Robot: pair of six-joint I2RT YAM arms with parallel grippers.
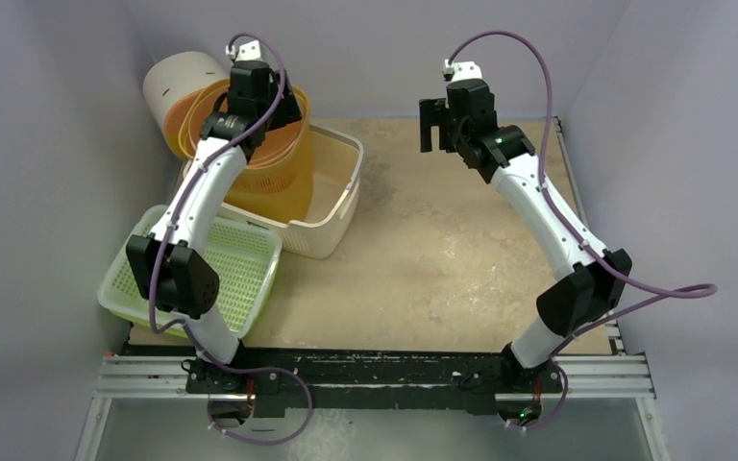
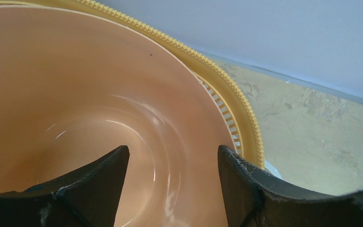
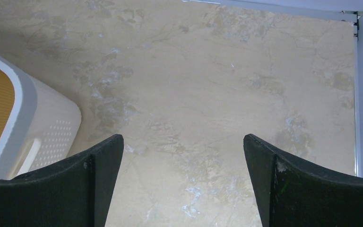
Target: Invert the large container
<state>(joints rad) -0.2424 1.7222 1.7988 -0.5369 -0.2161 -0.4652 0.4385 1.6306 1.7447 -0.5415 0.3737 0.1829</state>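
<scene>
Large container: orange tub, far left, in white basket; L jaws part open, empty, over tub, best straddle wall squarely before closing; R jaws open, empty.

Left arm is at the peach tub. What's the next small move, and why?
I'd move the left gripper to bring the rim between its jaws. Its open jaws appear to be over the inside of the peach tub nested in the yellow strainer, holding nothing yet.
</scene>
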